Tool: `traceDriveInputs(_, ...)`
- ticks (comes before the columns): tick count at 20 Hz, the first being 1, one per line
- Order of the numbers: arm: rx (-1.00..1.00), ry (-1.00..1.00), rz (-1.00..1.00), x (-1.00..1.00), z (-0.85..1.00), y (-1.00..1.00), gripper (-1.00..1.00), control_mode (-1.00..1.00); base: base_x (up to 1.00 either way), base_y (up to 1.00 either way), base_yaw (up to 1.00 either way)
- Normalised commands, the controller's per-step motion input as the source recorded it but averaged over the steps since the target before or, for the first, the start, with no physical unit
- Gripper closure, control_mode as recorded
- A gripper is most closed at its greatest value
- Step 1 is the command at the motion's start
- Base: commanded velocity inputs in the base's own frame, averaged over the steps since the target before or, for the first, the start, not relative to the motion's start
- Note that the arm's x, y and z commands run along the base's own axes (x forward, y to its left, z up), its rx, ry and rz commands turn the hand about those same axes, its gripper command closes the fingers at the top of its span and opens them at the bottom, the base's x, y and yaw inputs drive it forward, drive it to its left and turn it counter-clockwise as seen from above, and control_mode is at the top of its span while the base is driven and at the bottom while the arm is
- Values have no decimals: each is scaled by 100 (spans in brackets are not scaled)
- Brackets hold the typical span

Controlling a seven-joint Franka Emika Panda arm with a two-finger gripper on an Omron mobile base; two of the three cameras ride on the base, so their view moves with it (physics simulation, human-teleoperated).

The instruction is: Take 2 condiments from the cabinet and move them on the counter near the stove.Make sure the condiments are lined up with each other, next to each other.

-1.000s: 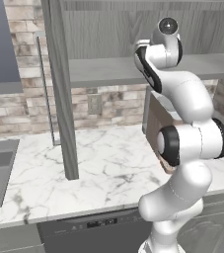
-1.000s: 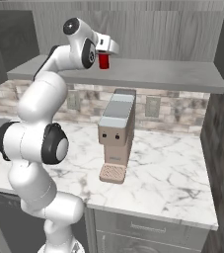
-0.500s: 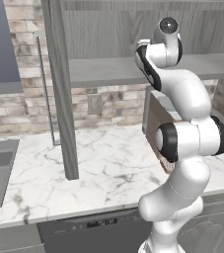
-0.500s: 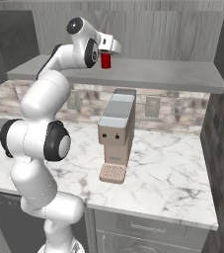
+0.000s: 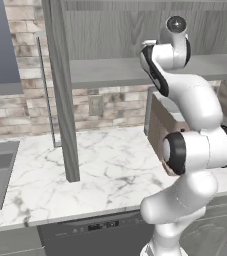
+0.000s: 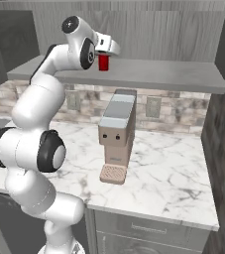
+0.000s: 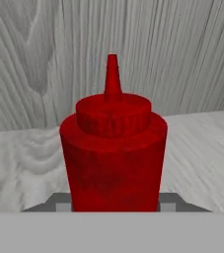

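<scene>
Little has shifted since a second ago: my arm has eased slightly and my claw (image 6: 104, 55) stays up at the pale grey shelf board (image 6: 148, 74) of the grey wood-grain wall cabinet (image 5: 135, 30), with the bottle where it was.

My claw's 2 fingers are clamped on 1 small red squeeze bottle with a tapered nozzle cap (image 7: 113, 148). It stands upright, close to the front edge of the shelf board toward its left end in the right base view (image 6: 103, 62), and I cannot tell whether its base touches the board. In the hand view its nozzle points straight up in front of the cabinet's back wall.

I can read no brand, label or writing on the bottle; its red skin is plain. Nothing legible shows on the other things either.

Counted: 1 red bottle, 1 tan and grey coffee machine (image 6: 117, 135) standing on the white marble counter with grey veins (image 6: 173, 173) below the shelf, nearer the back wall than the front edge, and 2 grey wall outlets (image 6: 153, 106) on the brick backsplash in the right base view. A grey open cabinet door (image 5: 60, 90) hangs edge-on over the counter's left part in the left base view.
</scene>
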Motion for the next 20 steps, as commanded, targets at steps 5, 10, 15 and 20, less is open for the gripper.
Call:
traceDriveInputs(5,0,0,0,-85,0,0,100,-100,0,0,0)
traceDriveInputs(10,0,0,0,-100,14,-6,100,-100,0,0,0)
traceDriveInputs(15,0,5,3,-100,25,-29,100,-100,0,0,0)
traceDriveInputs(20,0,3,25,-100,-2,-15,100,-100,0,0,0)
